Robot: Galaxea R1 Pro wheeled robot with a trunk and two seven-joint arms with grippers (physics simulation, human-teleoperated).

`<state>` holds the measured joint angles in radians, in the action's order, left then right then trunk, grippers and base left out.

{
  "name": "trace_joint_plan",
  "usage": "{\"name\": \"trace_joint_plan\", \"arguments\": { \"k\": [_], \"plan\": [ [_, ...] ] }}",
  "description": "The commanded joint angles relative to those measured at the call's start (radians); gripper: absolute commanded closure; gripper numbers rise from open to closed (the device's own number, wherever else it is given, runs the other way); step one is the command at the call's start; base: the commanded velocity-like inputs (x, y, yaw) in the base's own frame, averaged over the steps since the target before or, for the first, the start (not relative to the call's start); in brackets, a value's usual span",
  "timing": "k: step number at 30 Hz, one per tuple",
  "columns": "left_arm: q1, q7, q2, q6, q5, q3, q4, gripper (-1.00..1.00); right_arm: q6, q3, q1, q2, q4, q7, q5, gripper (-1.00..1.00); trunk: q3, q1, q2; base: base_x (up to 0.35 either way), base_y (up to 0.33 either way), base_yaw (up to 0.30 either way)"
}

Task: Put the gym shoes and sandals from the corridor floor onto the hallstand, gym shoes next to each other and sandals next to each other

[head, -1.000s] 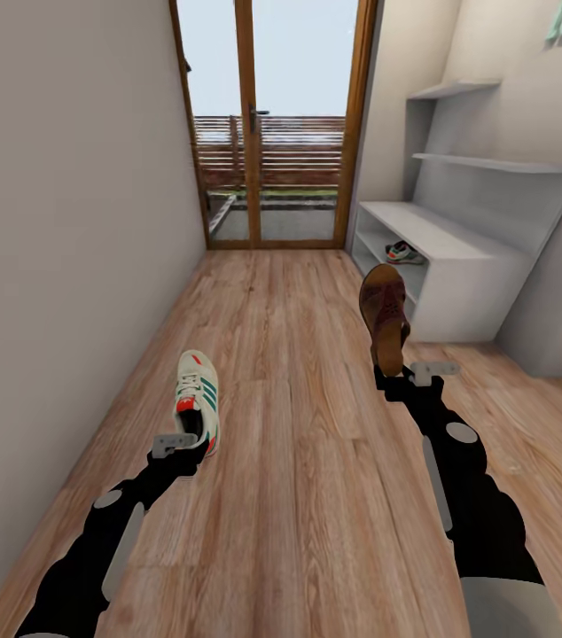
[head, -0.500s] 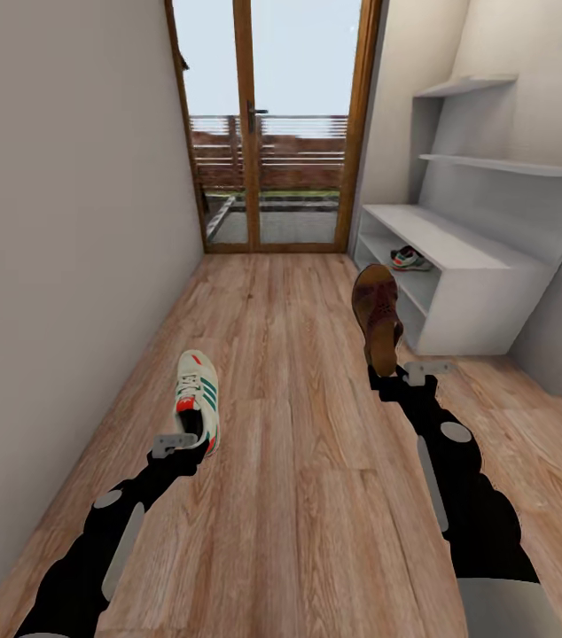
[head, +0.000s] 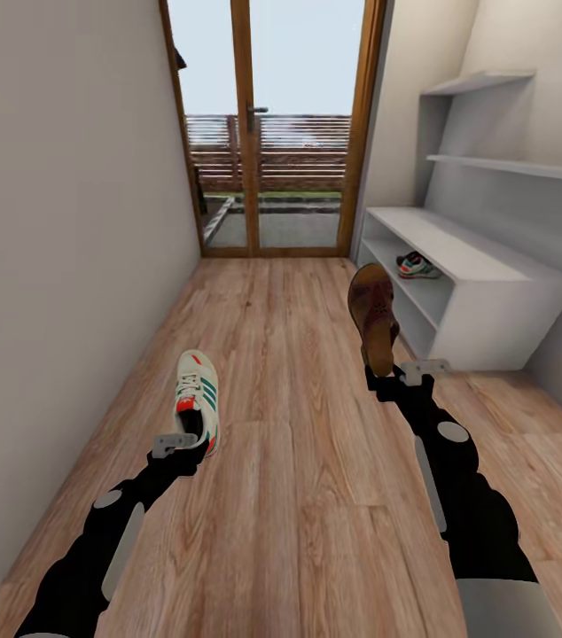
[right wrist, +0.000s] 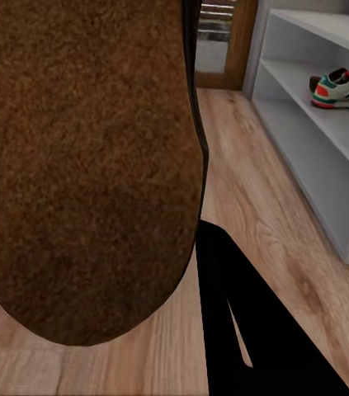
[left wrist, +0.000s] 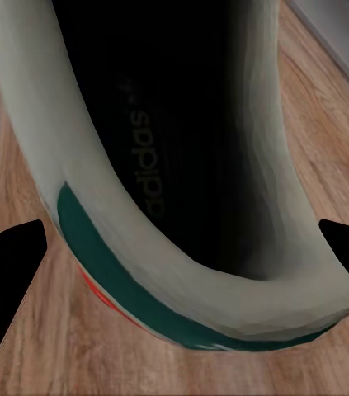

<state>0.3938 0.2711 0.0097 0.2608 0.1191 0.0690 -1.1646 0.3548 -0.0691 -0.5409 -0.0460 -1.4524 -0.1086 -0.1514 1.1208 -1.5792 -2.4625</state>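
Wood-plank corridor floor (head: 299, 496) runs ahead of us toward the glazed door (head: 268, 133), and we are carrying two shoes along it: our left gripper (head: 179, 443) is clamped on the heel of a white gym shoe (head: 198, 396), toe pointing forward, while our right gripper (head: 398, 377) pinches the heel end of a brown sandal (head: 374, 326) that stands nearly upright above it. The hallstand (head: 480, 292) sits against the wall to our right, and the other gym shoe (head: 417, 265) already rests on its upper open shelf under the bench top. We judge the step in hand to be the approach; to do it well we should keep both grips firm and steady, turn in square to the open shelves, and bring the left-hand shoe in just beside its mate, leaving room for both sandals together. Compared with a second ago, the hallstand sits farther right and larger in the head view and the door frame has dropped slightly, so the camera has moved forward; the shoes look unchanged in our grippers
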Motion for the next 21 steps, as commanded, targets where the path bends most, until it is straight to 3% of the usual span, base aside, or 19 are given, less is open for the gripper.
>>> {"name": "trace_joint_plan", "arguments": {
  "k": [1, 21],
  "plan": [
    [0.000, 0.003, 0.000, 0.009, 0.011, 0.002, -0.001, 1.00, 0.006, -0.003, -0.001, -0.001, -0.002, -0.009, -0.007, 1.00, 0.001, 0.000, 0.000, 0.347, 0.000, 0.000],
    [0.000, 0.003, 0.000, 0.010, 0.011, 0.001, -0.001, 1.00, 0.007, -0.003, -0.001, -0.002, -0.002, -0.009, -0.007, 1.00, 0.001, 0.000, 0.000, 0.347, 0.000, 0.000]
  ]
}}
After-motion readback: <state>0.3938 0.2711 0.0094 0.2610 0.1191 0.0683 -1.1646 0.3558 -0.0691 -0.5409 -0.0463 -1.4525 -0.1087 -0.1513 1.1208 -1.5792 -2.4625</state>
